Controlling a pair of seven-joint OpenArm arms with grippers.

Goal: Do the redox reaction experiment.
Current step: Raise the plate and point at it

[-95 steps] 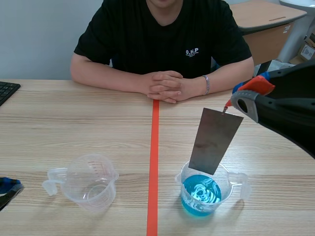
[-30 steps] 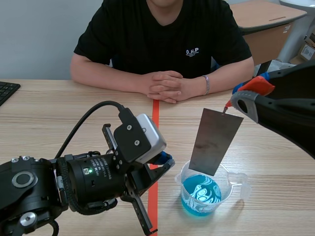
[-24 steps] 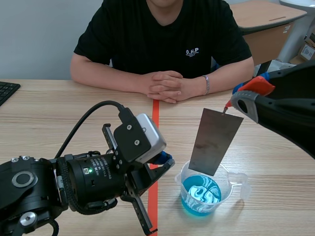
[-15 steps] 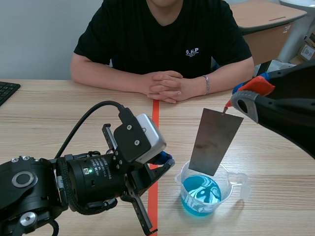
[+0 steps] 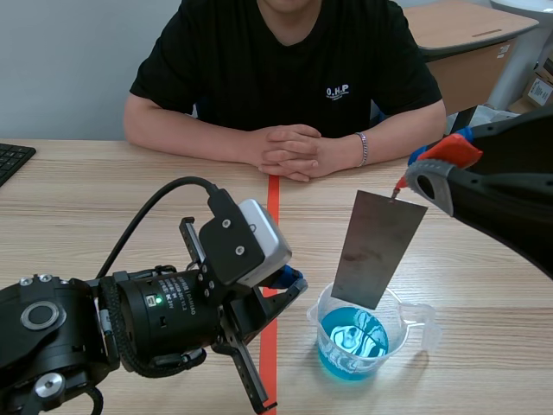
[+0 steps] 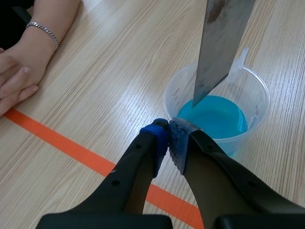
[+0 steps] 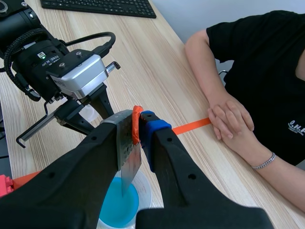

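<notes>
Hanging from the right gripper (image 7: 139, 123) by a red clip, which is clamped on its upper edge, the grey metal plate (image 5: 378, 251) points downward and a little tilted. Its lower corner is just inside the rim of the clear beaker (image 5: 317, 313) that stands on the tabletop (image 5: 104, 225). I judge that the plate is held by its top so that the fingers are well above the blue liquid (image 5: 352, 341) and only the metal goes into it. Whether the corner already touches the liquid, I cannot tell. The left gripper (image 6: 169, 138) has its two pads pressed together with nothing between them. Its tip is well above the table and near the beaker, on the side toward the orange tape line (image 5: 272, 233). Probably it is there to point at the beaker or to steady this light vessel, but contact is not clear. The person's folded hands (image 5: 289, 149) rest at the far side, well apart from the beaker. The dipping step seems to be at hand, and the plate should go straight down, because a push against the rim could tip the beaker.
</notes>
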